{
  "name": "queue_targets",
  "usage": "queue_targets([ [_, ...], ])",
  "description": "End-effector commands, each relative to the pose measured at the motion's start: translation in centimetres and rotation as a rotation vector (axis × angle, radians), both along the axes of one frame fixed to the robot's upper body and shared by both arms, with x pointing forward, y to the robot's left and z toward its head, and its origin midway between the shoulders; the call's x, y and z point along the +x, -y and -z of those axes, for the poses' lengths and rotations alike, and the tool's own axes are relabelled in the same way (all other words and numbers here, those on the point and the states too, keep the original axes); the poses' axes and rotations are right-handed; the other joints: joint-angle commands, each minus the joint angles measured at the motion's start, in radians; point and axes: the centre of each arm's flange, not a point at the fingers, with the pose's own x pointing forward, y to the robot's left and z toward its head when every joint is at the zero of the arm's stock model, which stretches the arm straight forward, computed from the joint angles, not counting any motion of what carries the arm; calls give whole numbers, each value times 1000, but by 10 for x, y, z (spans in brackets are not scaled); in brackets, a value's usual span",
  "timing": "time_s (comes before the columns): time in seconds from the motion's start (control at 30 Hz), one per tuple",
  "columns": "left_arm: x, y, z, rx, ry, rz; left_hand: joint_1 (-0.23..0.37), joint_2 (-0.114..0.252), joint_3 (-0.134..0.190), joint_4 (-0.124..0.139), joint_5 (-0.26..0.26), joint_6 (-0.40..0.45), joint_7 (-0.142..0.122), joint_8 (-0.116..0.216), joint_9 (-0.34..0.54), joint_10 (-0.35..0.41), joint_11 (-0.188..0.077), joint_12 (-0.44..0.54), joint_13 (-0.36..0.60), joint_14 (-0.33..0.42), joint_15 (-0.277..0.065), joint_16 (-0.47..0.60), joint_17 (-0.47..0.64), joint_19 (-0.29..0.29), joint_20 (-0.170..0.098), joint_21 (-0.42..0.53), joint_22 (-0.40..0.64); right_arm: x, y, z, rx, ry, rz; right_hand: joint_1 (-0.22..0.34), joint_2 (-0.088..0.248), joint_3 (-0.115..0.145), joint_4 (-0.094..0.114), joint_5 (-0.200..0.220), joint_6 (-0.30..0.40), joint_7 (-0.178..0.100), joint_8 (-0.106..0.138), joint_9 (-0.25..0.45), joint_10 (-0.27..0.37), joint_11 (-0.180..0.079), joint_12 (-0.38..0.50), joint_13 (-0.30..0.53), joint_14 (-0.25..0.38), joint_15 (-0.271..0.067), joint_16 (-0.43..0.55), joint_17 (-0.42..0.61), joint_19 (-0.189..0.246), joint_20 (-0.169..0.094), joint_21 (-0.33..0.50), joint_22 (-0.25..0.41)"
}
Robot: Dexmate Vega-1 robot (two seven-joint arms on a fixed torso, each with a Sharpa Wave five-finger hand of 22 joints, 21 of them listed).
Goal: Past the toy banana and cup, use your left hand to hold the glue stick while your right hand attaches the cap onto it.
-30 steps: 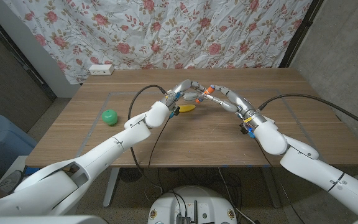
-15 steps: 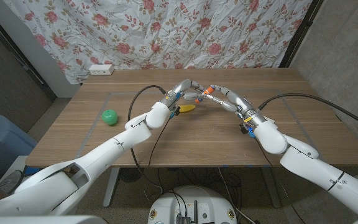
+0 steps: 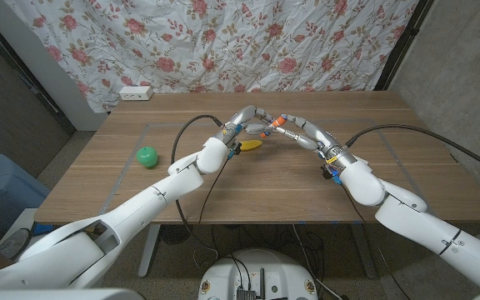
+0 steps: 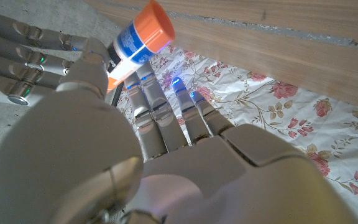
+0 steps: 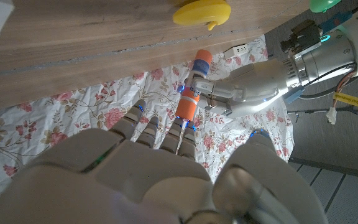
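Above the table's far middle, my left hand (image 3: 244, 121) grips the glue stick (image 3: 272, 127), a white and blue tube with orange ends (image 4: 135, 45). My right hand (image 3: 307, 133) meets it from the other side and pinches the orange cap (image 3: 280, 122) at the tube's near end. In the right wrist view the left hand (image 5: 260, 81) wraps the middle of the stick (image 5: 194, 81) and the cap (image 5: 188, 107) sits against my own fingertips. Whether the cap is fully seated cannot be told. The toy banana (image 3: 249, 145) lies under the hands and the green cup (image 3: 145, 156) stands far to the left.
A white power strip (image 3: 135, 93) lies at the table's (image 3: 265, 183) far left corner. A flowered curtain hangs behind the table. Black cables run from both wrists across the wood. The banana (image 5: 202, 12) and cup (image 5: 325, 5) also appear in the right wrist view.
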Motion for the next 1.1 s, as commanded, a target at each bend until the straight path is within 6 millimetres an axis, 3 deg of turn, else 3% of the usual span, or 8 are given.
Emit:
queue_targets([
  [0.03, -1, 1, -1, 3, 13, -9, 105, 98, 11, 3, 1, 74, 5, 36, 15, 90, -80, 5, 2, 10, -163, 6, 5, 7, -16, 1, 2, 2, -3, 1, -11, -6, -23, -5, 2, 1, -6, 0, 11, 0, 8, 1, 13, 3, 5, 4, -1, -6, 5, 3, 14, 2, 6, 4],
  [0.97, -2, 1, 0, 11, 16, 2, 118, 102, 7, 9, -3, 66, 12, 34, 20, 88, -79, -5, 5, 4, -162, -2, 4, 6, -12, -3, 3, 3, 0, 0, 41, 5, -39, -4, 13, 8, -16, 1, 19, 16, 7, 2, 21, 8, 4, 5, 14, -11, 12, 1, 29, -4, 8, 4],
  [1.1, -2, 0, 1, 8, 10, 6, 118, 96, 2, 9, -3, 56, 1, 30, 20, 76, -82, -11, 5, 3, -156, -3, 4, 2, -9, -4, 3, 4, 0, -1, 52, 12, -38, -1, 16, 11, -19, 2, 29, 15, 10, 2, 28, 12, 6, 5, 18, -11, 13, 1, 34, -5, 9, 4],
])
